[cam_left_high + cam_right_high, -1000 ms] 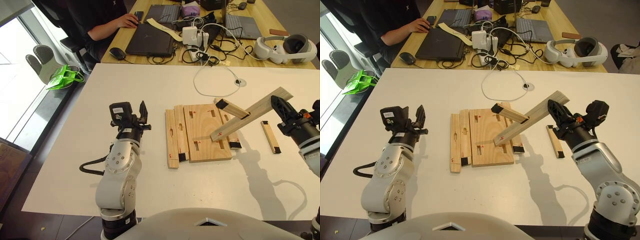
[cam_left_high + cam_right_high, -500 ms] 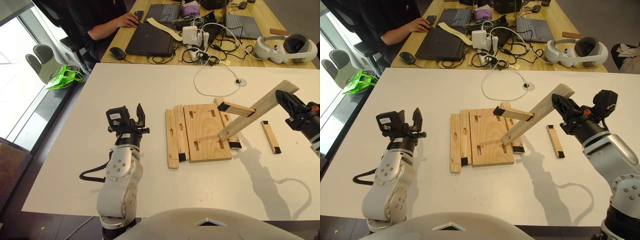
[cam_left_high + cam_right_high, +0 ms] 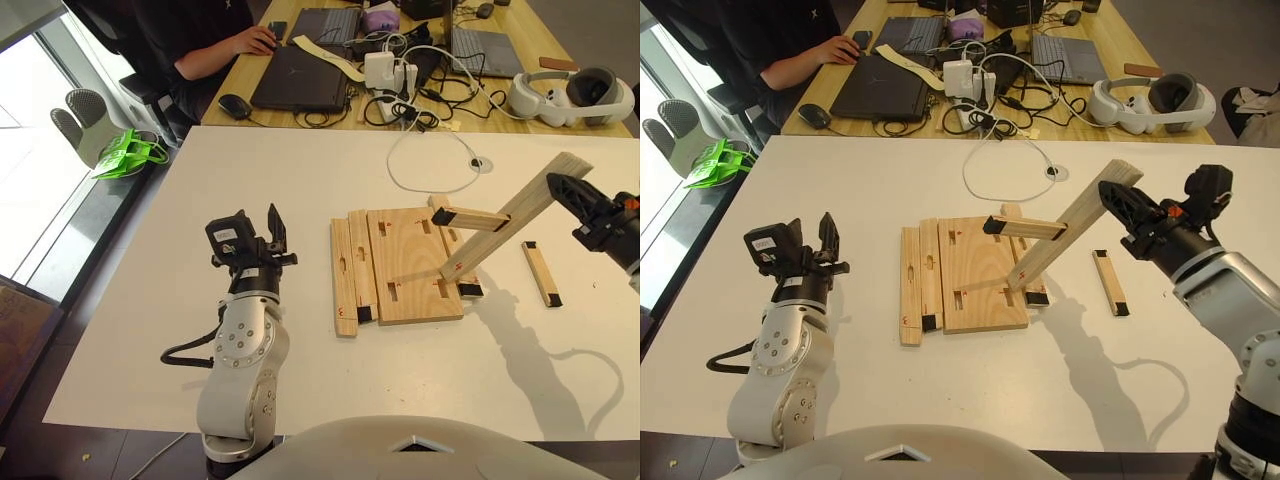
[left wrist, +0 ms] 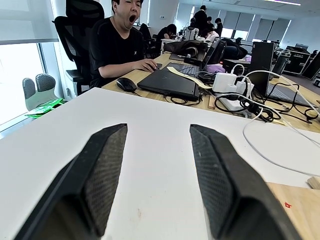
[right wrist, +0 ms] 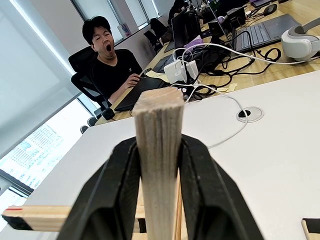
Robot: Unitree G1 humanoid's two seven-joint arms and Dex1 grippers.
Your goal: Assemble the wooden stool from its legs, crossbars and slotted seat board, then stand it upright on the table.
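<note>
The slotted seat board (image 3: 412,263) lies flat in the middle of the white table, with two legs (image 3: 352,274) flat against its left edge. My right gripper (image 3: 567,192) is shut on the upper end of a wooden leg (image 3: 505,222) that tilts steeply, its lower end over the board's right side. A crossbar (image 3: 470,216) sticks out of that leg toward the left. Another crossbar (image 3: 538,273) lies on the table right of the board. My left gripper (image 3: 274,222) stands open over bare table left of the board, holding nothing.
A white cable (image 3: 435,160) loops on the table behind the board, near a round grommet (image 3: 482,164). The desk behind holds laptops (image 3: 300,78), chargers and a headset (image 3: 570,98). A person works there.
My right gripper has raised the leg with its crossbar and swung it steeper, moving right and up. My left gripper has drawn slightly left, away from the board.
</note>
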